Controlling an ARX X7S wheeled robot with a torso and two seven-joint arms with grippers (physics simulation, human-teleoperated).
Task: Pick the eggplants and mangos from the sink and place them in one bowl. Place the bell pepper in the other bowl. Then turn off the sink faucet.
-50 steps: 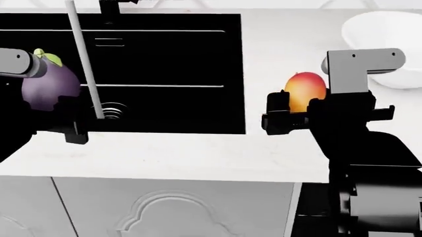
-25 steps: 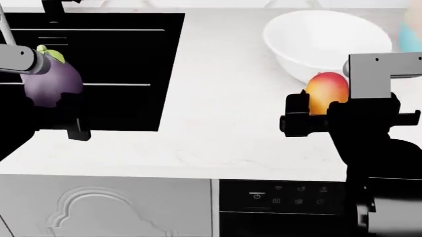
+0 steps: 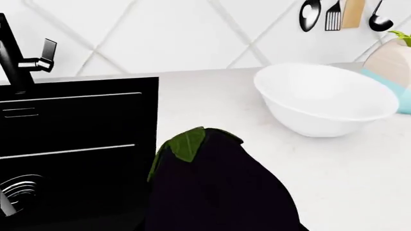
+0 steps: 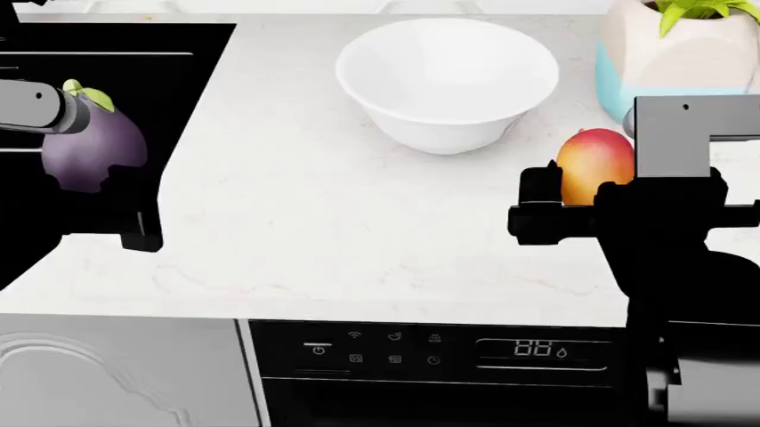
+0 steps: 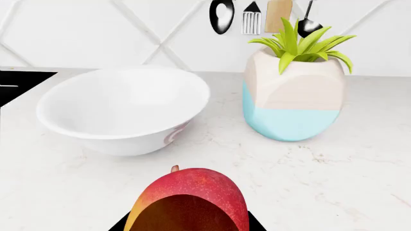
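My left gripper (image 4: 113, 182) is shut on a dark purple eggplant (image 4: 92, 149) with a green cap, held over the right part of the black sink (image 4: 190, 98). The eggplant (image 3: 218, 187) fills the lower middle of the left wrist view and hides the fingers. My right gripper (image 4: 582, 203) is shut on an orange-red mango (image 4: 594, 163), above the counter just right of the white bowl (image 4: 446, 80). From the right wrist the mango (image 5: 189, 199) sits in front of that bowl (image 5: 122, 108). The faucet base (image 3: 16, 57) stands behind the sink (image 3: 77, 144). No bell pepper is in view.
A pale and turquoise planter (image 4: 671, 62) with green leaves stands right of the bowl, close behind my right arm. Utensils (image 5: 250, 17) hang on the tiled wall. An appliance control panel (image 4: 475, 349) sits below the white counter (image 4: 344, 222).
The view has shifted right: the sink slid towards the left edge, and the bowl came into the middle and the planter into the top right corner. Both grippers still hold their fruit.
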